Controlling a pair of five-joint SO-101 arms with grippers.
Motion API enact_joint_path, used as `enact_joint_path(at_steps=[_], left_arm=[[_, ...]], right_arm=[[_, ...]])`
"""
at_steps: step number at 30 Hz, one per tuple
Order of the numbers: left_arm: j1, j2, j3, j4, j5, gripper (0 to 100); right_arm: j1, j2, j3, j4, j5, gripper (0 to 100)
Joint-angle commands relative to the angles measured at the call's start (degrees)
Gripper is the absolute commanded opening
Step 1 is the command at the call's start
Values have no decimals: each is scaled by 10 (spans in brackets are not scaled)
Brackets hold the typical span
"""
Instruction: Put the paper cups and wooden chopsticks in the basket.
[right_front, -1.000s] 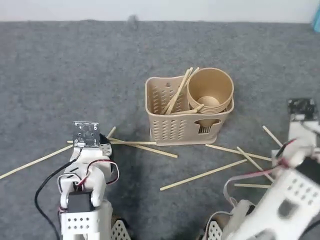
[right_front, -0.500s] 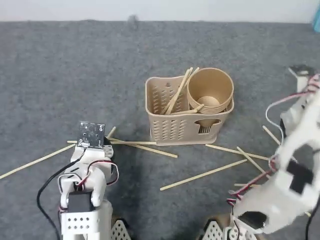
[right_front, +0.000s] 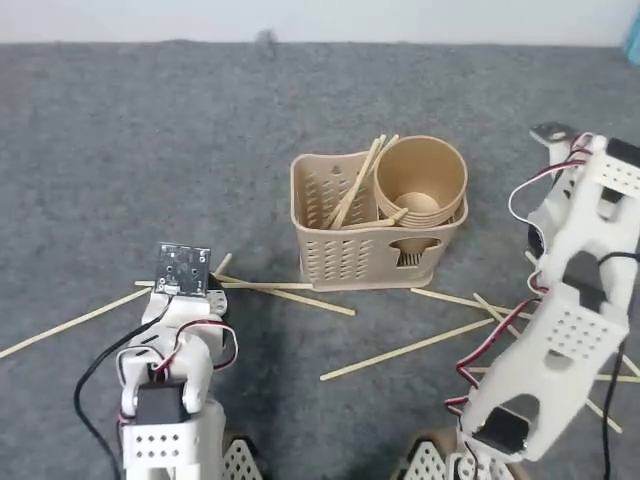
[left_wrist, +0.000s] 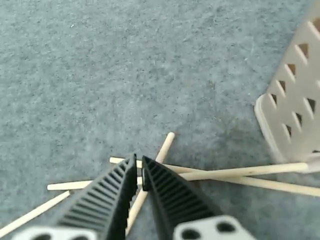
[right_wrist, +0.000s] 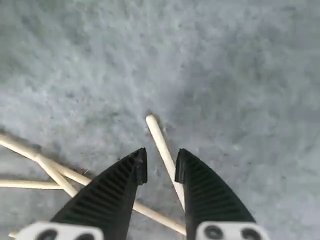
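Note:
The beige basket (right_front: 345, 255) stands mid-carpet. Stacked paper cups (right_front: 421, 180) fill one compartment and several wooden chopsticks (right_front: 356, 185) lean in the other. More chopsticks lie loose on the carpet, such as one (right_front: 405, 349) in front of the basket. My left gripper (left_wrist: 139, 161) is shut, low over crossed chopsticks (left_wrist: 230, 173) left of the basket, holding nothing. My right gripper (right_wrist: 160, 156) is open just above the carpet, right of the basket. Its fingertips straddle the end of a loose chopstick (right_wrist: 159, 136).
Grey carpet covers the whole surface. A long chopstick (right_front: 70, 322) lies far left, and several others (right_front: 470, 300) are scattered between the basket and the right arm (right_front: 575, 300). The left arm (right_front: 175, 350) stands at the near left.
The right arm has reached out from the near right edge and down over the chopsticks right of the basket. The left arm has shifted slightly.

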Motion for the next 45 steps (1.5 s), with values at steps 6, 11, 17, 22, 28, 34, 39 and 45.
enact_joint_path(at_steps=[6, 11, 17, 22, 28, 34, 39, 45], left_arm=[[-1, -10, -3, -10, -9, 11], [-1, -10, -3, -10, -9, 11], [-1, -10, -3, -10, -9, 11], [-1, -10, -3, -9, -9, 11], [-2, -10, -3, -8, -9, 11], [-3, -10, -3, -8, -9, 11], [-4, -10, -3, -9, -9, 11], [-4, -10, -3, -9, -9, 11]], right_arm=[[-19, 8, -33, 0, 13, 127], [-18, 29, -29, -23, 14, 126], [-12, 112, -33, -63, 14, 125], [-9, 121, -33, -58, 11, 5], [9, 56, -33, -25, 10, 8], [22, -68, -33, 29, 10, 9], [29, -182, -33, 70, 7, 8], [30, -325, -33, 115, -91, 8]])
